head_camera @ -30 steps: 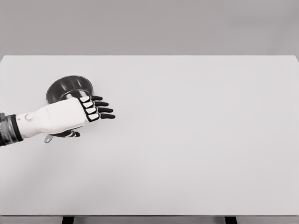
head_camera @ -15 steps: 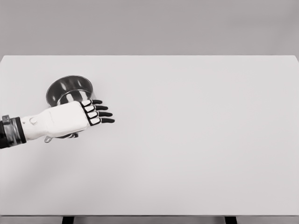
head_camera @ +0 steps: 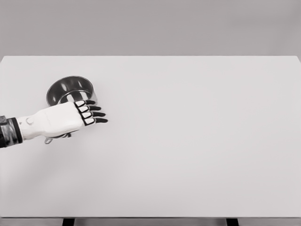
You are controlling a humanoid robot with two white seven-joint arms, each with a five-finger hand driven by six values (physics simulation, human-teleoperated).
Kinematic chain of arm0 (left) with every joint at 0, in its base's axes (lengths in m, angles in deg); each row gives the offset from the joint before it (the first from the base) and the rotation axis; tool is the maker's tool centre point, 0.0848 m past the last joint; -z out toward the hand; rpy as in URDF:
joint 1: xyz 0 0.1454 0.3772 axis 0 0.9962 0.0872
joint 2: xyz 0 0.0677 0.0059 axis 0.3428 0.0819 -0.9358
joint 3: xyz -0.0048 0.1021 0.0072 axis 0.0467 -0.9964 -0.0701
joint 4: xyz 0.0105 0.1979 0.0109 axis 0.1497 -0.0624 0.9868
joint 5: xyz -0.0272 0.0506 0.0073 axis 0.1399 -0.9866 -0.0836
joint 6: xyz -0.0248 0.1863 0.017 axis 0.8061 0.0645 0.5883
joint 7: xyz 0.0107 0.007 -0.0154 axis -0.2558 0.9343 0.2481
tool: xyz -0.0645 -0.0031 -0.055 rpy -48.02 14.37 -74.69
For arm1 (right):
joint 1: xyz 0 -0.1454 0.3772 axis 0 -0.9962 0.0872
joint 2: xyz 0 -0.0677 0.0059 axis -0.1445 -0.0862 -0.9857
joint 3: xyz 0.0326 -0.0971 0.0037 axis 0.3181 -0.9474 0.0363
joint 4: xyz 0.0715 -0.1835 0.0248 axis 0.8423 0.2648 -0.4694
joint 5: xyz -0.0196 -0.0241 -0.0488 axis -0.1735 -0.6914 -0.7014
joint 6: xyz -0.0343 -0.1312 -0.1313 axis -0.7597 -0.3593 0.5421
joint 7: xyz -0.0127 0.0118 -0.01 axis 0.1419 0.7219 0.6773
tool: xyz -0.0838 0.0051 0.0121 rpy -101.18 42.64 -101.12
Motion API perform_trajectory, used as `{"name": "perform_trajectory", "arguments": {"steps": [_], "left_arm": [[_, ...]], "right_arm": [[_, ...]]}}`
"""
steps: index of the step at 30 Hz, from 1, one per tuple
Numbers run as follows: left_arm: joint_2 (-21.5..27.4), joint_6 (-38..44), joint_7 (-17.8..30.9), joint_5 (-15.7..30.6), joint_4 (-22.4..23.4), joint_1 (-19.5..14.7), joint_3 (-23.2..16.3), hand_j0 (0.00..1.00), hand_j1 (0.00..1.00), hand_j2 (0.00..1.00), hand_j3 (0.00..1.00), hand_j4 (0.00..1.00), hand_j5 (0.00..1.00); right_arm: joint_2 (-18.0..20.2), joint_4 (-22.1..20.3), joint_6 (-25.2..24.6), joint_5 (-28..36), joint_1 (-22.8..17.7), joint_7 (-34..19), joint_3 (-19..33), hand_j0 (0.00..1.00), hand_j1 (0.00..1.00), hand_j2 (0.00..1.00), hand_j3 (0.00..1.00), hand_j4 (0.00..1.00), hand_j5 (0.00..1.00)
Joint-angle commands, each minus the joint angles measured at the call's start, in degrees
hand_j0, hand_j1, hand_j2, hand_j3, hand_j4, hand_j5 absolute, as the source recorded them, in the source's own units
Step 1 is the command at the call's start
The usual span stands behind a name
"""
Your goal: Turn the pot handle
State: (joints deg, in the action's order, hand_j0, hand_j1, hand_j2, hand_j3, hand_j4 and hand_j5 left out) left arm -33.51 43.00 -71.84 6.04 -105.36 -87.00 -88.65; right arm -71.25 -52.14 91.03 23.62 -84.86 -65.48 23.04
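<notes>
Showing a white table filling most of the frame under a grey backdrop. Sitting at the left of the table, toward the upper left of the frame: a round metal pot, its handle just peeking out below the wrist. Reaching in from the left edge and lying over the pot's near rim: the left hand, fingers stretched out flat and slightly apart, gripping nothing, pointing right.
</notes>
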Motion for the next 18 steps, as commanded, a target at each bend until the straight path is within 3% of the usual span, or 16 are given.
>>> {"name": "perform_trajectory", "arguments": {"steps": [1,18], "left_arm": [[0.33,0.06,-0.03,0.03,0.79,0.00,0.09,1.00,1.00,1.00,1.00,1.00,1.00],[1.82,0.06,-0.03,-0.76,1.67,-0.61,1.24,1.00,1.00,1.00,1.00,1.00,1.00]], "right_arm": [[0.00,0.01,-0.03,-0.01,0.00,-0.01,0.00,1.00,1.00,1.00,1.00,1.00,1.00],[0.00,0.01,0.06,-0.01,0.00,-0.01,0.00,1.00,1.00,1.00,1.00,1.00,1.00]]}}
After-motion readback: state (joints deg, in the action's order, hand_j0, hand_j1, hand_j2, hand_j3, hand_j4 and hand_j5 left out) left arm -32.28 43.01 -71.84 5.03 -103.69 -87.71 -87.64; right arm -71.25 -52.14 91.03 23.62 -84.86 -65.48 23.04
